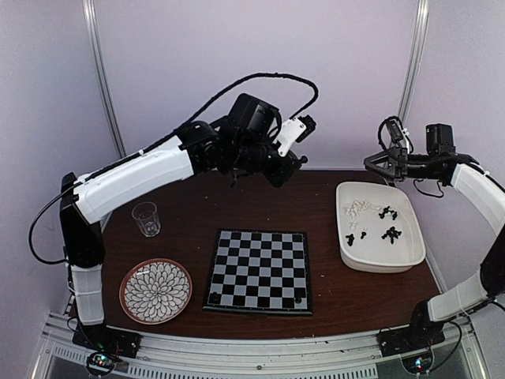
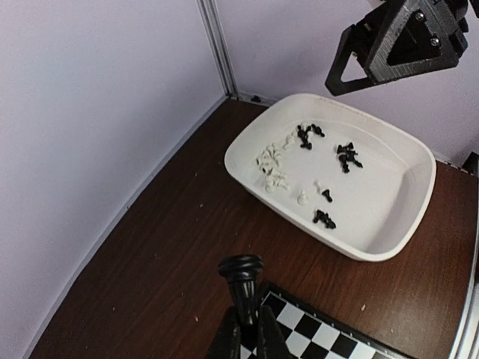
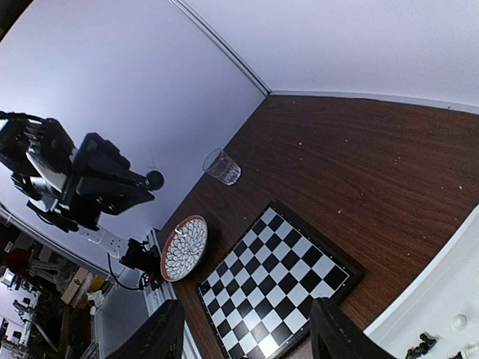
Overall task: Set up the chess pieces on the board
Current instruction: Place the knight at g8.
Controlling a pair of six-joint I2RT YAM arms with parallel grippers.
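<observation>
The board [image 1: 259,271] lies flat in the middle of the table, its squares small beside either gripper. The main worry is a piece set down astride a line or tipped over on landing.

Right of the board sits the white tub [image 1: 387,254], with the loose chess pieces [image 2: 310,134] scattered in it, white and black mixed. Grabbing in there could pinch two at once or flick one over the rim.

The left gripper [image 2: 245,318] hangs high above the table, beyond the board's far edge, clamped on a single black piece [image 2: 241,273]. From that height a slack grip would let the piece fall and bounce away from the board.

The right gripper [image 3: 247,330] hovers right of the board, over the tub's far edge. Its fingers are spread wide with nothing between them.

The black piece's long axis runs in line with the left fingers. Its wide round end juts out past the tips towards the tub, slanted rather than upright to the board. I can't tell whether that end is head or foot. Lowered like this, I'd expect it to topple, so the wrist needs to bring it plumb first.
</observation>
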